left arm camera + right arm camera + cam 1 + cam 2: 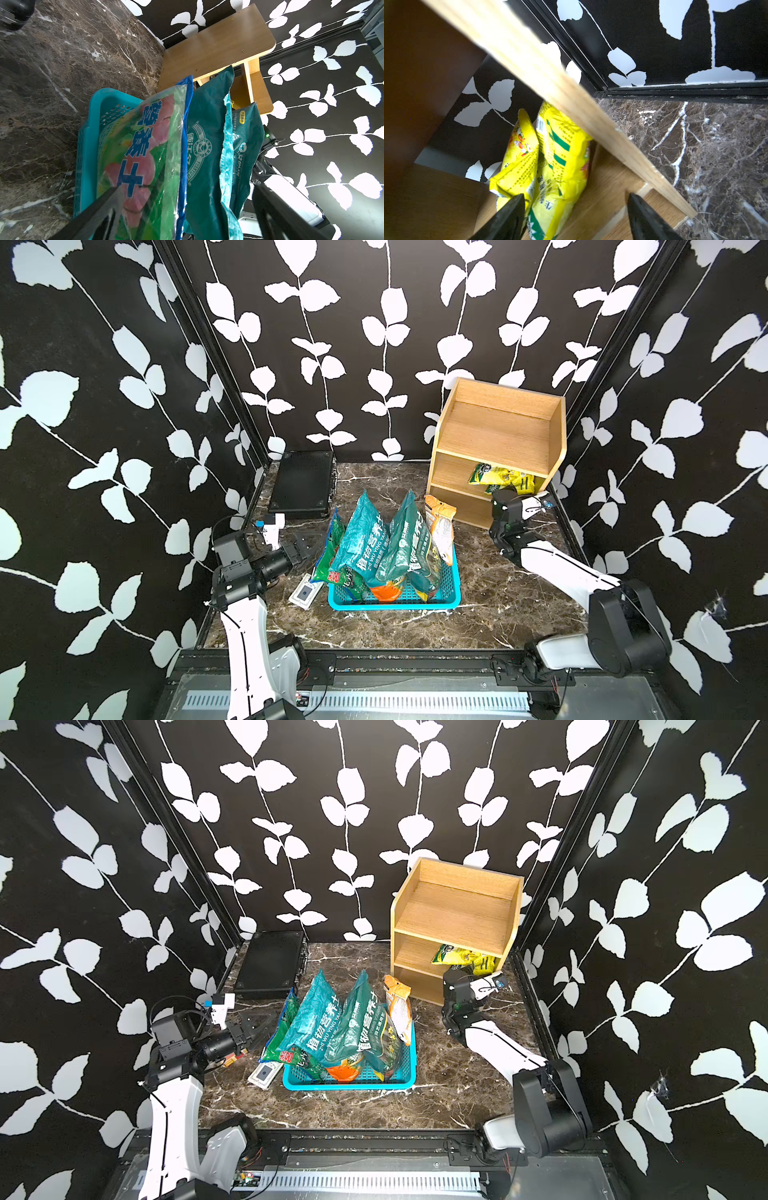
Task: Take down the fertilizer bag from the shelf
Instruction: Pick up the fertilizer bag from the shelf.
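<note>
Right wrist view: the yellow fertilizer bag is lying on the middle tier of the shelf. The right gripper has its fingers spread wide around the bag's near end, not pinching it. The left gripper sits wide open beside the blue basket.

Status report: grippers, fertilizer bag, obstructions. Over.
Left gripper open, beside blue basket. Right gripper open at yellow fertilizer bag, not closed on it. Bag on middle tier of shelf. Its side panel close alongside.
</note>
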Motion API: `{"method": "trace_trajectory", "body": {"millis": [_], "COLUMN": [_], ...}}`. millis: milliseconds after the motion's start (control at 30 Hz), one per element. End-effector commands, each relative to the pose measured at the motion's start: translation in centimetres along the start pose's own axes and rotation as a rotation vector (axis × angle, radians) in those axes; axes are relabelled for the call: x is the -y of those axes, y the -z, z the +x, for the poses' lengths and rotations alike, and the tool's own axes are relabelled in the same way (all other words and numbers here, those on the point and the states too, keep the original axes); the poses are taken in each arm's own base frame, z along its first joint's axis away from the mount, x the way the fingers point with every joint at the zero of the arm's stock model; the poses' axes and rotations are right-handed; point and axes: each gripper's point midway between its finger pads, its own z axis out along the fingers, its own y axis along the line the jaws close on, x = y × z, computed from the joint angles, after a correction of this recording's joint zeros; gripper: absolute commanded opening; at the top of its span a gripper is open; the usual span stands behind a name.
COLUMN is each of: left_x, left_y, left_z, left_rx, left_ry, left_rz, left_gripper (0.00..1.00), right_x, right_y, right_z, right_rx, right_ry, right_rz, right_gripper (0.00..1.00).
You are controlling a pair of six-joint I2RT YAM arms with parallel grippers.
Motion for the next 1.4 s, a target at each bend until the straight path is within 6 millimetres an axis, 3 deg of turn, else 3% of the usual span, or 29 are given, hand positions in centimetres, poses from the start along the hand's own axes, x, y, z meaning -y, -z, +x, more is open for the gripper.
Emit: {"method": "trace_trajectory", "body": {"millis": [0,467,733,967,1200,1367], "left_x": [0.2,0.2,0.2,0.2,0.3,0.2], "left_y": [0.0,0.0,0.0,0.0,0.1,0.1], "left_z": [0.1,0.1,0.1,0.1,0.1,0.1], "left_rx": [-0.004,-0.004,-0.005,-0.005,-0.005,-0.006], "left_ry": [-0.011,-0.011,-0.01,-0.011,-0.01,-0.008], "left_rz": [0.021,0.022,0.023,0.023,0.024,0.024], "left_gripper": [0.99,0.99,0.99,0.99,0.99,0.99], "right_x": [-0.2,-1.5,-2.5,-4.4,-3.9,-2.9], "right_y": [0.2,-1.2,-1.5,0.8,1.5,0.9], "right_z": [-1.8,-2.3,-1.4,-2.4,-3.7,-3.5], "right_rx": [0.067,0.063,0.001,0.016,0.051,0.068], "right_ry": [-0.089,-0.114,-0.109,-0.077,-0.062,-0.043], "right_rz": [-0.049,-0.092,-0.107,-0.132,-0.1,-0.045], "right_gripper": [0.82,0.81,0.67,0.71,0.76,0.8]}}
